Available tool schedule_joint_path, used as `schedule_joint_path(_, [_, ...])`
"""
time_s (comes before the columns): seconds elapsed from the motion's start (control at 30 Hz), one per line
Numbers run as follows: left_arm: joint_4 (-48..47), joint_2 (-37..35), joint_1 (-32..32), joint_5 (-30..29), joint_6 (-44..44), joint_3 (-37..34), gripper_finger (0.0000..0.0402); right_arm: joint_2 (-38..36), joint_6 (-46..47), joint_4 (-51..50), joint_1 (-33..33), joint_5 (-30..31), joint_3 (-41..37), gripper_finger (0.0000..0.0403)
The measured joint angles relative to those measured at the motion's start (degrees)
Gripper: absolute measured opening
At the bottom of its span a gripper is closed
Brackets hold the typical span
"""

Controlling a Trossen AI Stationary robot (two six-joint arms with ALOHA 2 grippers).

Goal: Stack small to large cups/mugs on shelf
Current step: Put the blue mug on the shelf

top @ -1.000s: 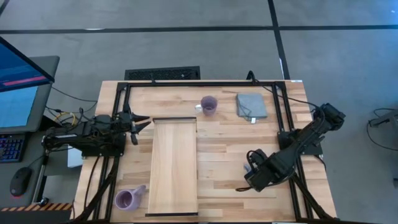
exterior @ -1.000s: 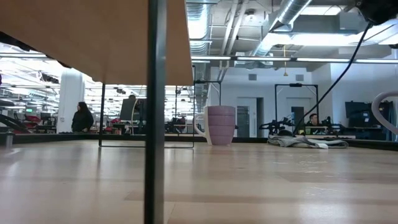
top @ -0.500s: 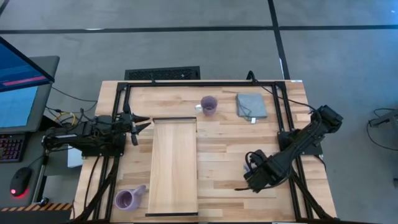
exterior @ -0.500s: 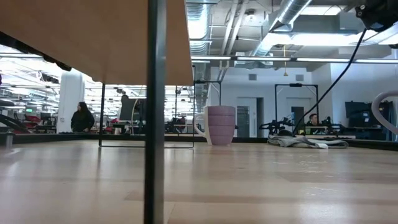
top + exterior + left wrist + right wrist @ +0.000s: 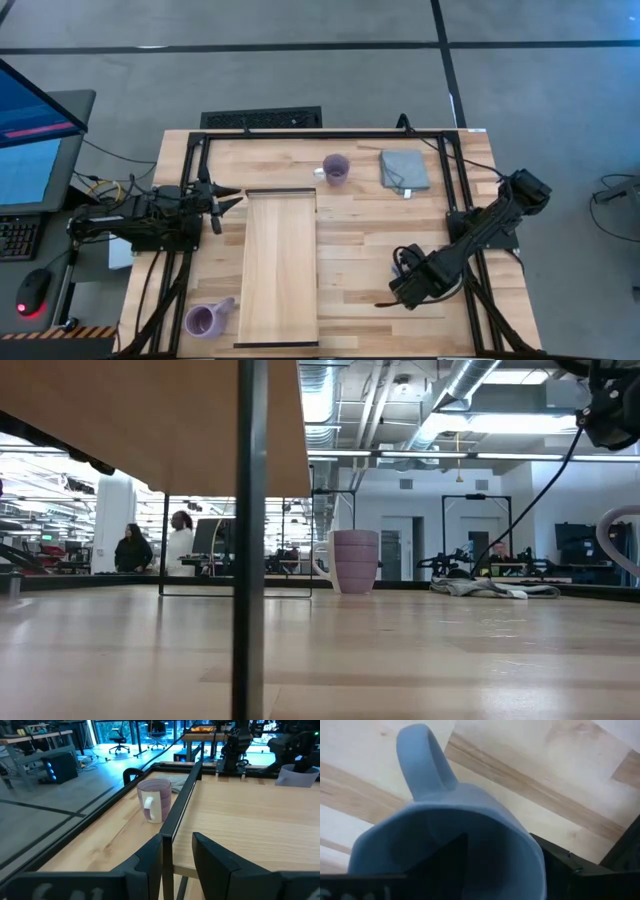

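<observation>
Now at the first pickup: right gripper (image 5: 408, 291) low near table's front right, fingers straddling blue mug (image 5: 450, 840) wall, not visibly clamped. Next: close, lift, carry to shelf (image 5: 279, 270).

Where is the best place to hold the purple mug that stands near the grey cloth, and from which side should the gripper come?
Grip the purple mug by its rim wall, coming straight down from above. It stands upright with its mouth open upward, so one finger can go inside and one outside. Its handle points toward the left arm's side, so clamp the wall on the grey cloth side, probably with the right gripper.
</observation>
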Motion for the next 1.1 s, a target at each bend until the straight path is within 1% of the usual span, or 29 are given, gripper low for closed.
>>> schedule_joint_path(0.1, [0.01, -0.02, 0.00, -0.01, 0.00, 0.00, 0.0098, 0.00, 0.23, -0.02, 0.00, 0.00, 0.00, 0.0180])
schedule_joint_path(0.33, [0.04, 0.00, 0.00, -0.01, -0.02, 0.00, 0.0098, 0.00, -0.18, -0.24, 0.00, 0.00, 0.00, 0.0088])
schedule_joint_path(0.53, [0.04, 0.00, 0.00, -0.01, -0.02, 0.00, 0.0098, -0.34, -1.30, -0.13, -0.02, 0.14, 0.28, 0.0029])
schedule_joint_path(0.73, [0.06, 0.00, 0.00, -0.01, 0.00, 0.00, 0.0098, -0.30, -5.35, -0.42, -1.67, 0.06, 0.26, 0.0029])
schedule_joint_path(0.97, [0.06, 0.00, -0.01, -0.03, 0.46, 0.00, 0.0098, -1.02, -17.59, -1.43, -7.39, -0.10, 0.08, 0.0029])
schedule_joint_path(1.1, [0.06, 0.00, 0.00, -0.04, 0.52, 0.00, 0.0098, -2.50, -24.28, -3.09, -11.72, 1.81, 0.23, 0.0029])
